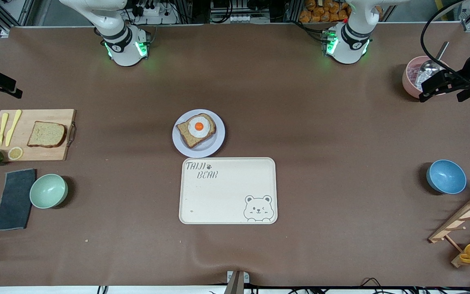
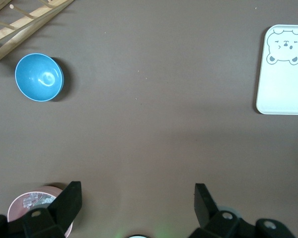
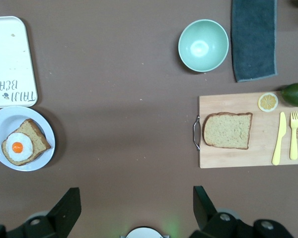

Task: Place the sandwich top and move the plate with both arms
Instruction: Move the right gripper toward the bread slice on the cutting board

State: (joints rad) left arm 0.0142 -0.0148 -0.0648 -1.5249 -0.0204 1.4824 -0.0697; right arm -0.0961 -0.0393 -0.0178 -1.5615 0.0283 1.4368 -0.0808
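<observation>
The sandwich top, a flat tan slice with a darker crust and grainy crumb, is lying on a rectangular wooden cutting board at the right arm's end of the bench, while the round, smooth lavender-white plate is sitting mid-bench carrying an egg-topped slice, just beside a cream tray. The right pincer is hanging spread and empty over bare bench between board and plate, and the left pincer is waiting spread and empty beside a pink bowl, well apart from both.

Bare table round plate except tray touching its near edge; board's handle flanks sandwich top.
</observation>
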